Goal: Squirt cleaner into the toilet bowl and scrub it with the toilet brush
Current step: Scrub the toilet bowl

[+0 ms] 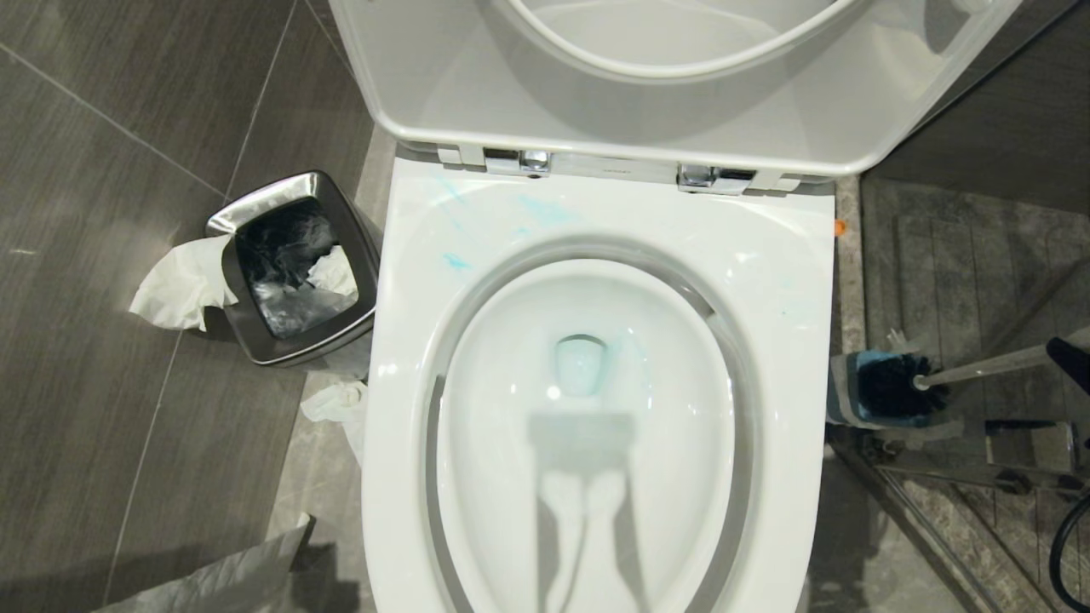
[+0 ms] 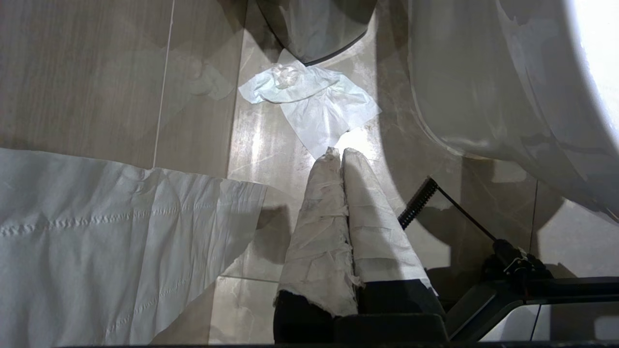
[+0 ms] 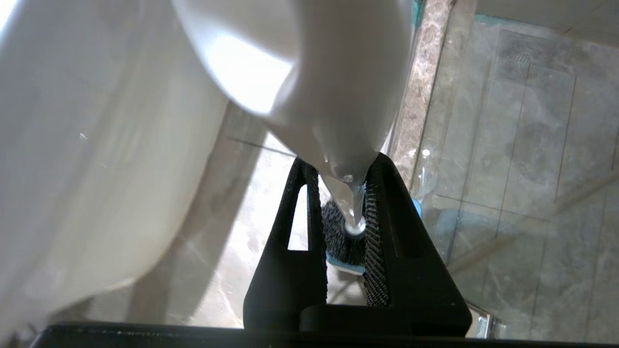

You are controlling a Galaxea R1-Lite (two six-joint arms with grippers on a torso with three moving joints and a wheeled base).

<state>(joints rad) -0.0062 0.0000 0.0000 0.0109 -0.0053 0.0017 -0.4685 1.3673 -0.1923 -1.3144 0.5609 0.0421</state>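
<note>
Bathroom floor right of the toilet bowl point(image 1: 596, 221): right gripper point(image 3: 344, 208) pinching the toilet brush point(image 1: 894, 387) handle, lifting from the holder point(image 1: 843, 387), scrubbing's next

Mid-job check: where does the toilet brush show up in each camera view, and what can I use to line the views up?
Head view: toilet brush at the right edge beside the toilet bowl, bristle head over its blue holder.
Left wrist view: not in it.
Right wrist view: the handle runs between the right gripper fingers, which are shut on it, bristles beyond.
Shared landmark: the toilet bowl's white outer wall.
</note>
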